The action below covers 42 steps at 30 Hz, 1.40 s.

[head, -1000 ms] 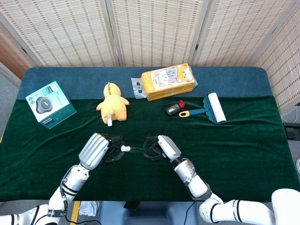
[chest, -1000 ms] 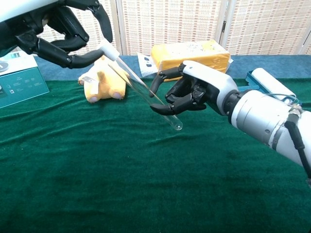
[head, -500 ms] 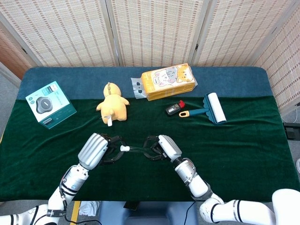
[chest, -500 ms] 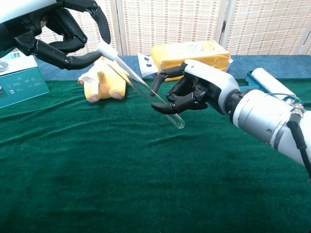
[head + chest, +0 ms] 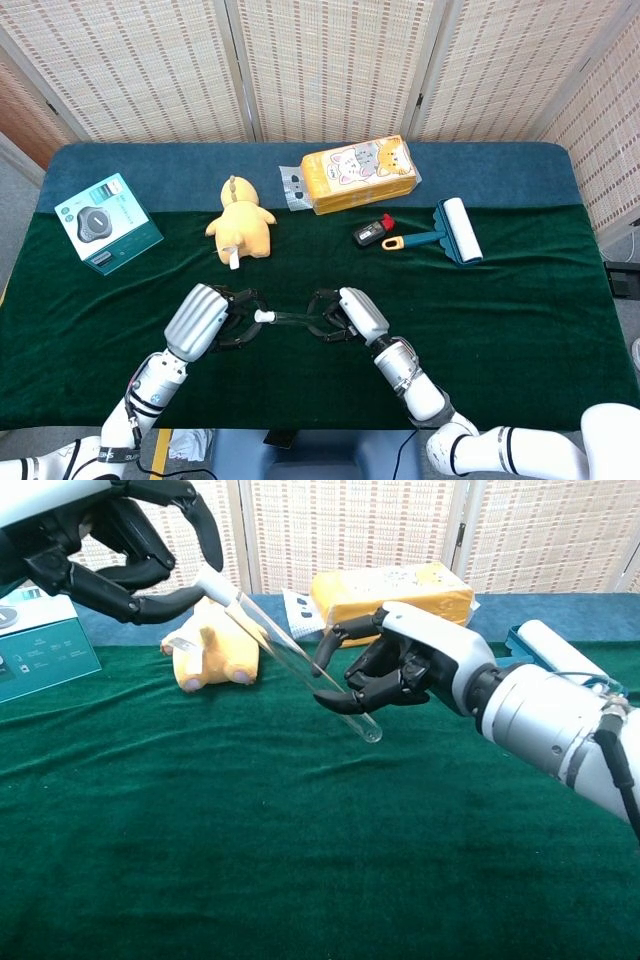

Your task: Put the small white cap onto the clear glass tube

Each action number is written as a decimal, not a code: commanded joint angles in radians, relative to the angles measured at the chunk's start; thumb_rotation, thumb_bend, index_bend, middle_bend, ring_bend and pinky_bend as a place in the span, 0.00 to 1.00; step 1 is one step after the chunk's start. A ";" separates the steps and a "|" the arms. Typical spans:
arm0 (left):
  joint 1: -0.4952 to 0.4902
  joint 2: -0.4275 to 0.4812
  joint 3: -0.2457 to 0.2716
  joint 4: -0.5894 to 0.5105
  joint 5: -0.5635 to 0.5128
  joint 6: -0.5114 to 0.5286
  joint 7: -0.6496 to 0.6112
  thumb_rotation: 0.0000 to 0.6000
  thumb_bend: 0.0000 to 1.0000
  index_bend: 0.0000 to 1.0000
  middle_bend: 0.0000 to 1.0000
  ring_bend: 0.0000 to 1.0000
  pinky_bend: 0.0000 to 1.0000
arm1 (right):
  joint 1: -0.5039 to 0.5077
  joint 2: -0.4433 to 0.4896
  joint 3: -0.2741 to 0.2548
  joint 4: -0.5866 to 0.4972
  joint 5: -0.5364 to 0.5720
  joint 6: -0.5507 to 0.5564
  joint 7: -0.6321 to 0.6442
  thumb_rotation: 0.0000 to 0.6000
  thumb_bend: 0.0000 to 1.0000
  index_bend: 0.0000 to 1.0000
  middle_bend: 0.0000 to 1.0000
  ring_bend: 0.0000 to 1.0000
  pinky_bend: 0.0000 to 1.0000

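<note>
The clear glass tube (image 5: pixel 300 665) hangs slanted above the green cloth, and my right hand (image 5: pixel 405 670) grips it near its lower, closed end. The small white cap (image 5: pixel 215 584) sits at the tube's upper end. My left hand (image 5: pixel 130 540) pinches that cap between thumb and a finger, its other fingers curled. In the head view the tube (image 5: pixel 292 320) lies almost level between my left hand (image 5: pixel 205 318) and my right hand (image 5: pixel 348 314), with the cap (image 5: pixel 262 317) at its left end. How deep the cap sits on the tube is not visible.
A yellow plush toy (image 5: pixel 240 222) lies behind the hands. A yellow tissue pack (image 5: pixel 360 172), a small black and red item (image 5: pixel 373 233) and a lint roller (image 5: pixel 450 232) are at the back right. A teal box (image 5: pixel 107 222) sits at the far left.
The tube's upper end and the cap have shifted slightly left with my left hand. My right hand has edged a little right while keeping its grip on the tube.
</note>
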 commanded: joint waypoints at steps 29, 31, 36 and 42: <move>-0.010 -0.017 -0.002 -0.003 -0.009 -0.018 0.017 1.00 0.49 0.62 1.00 0.86 0.76 | 0.024 -0.024 0.019 -0.010 0.015 -0.004 -0.027 1.00 0.72 0.78 1.00 0.89 1.00; -0.011 -0.019 -0.002 -0.002 -0.009 -0.017 0.017 1.00 0.49 0.62 1.00 0.86 0.76 | 0.024 -0.025 0.020 -0.011 0.014 -0.004 -0.025 1.00 0.72 0.78 1.00 0.89 1.00; -0.010 -0.022 -0.001 0.001 -0.008 -0.017 0.018 1.00 0.49 0.62 1.00 0.86 0.76 | 0.025 -0.027 0.019 -0.009 0.015 -0.004 -0.026 1.00 0.72 0.78 1.00 0.89 1.00; -0.013 -0.003 0.003 -0.005 -0.023 -0.038 0.024 1.00 0.48 0.25 1.00 0.84 0.76 | 0.024 -0.022 0.016 -0.008 0.024 -0.007 -0.034 1.00 0.72 0.78 1.00 0.89 1.00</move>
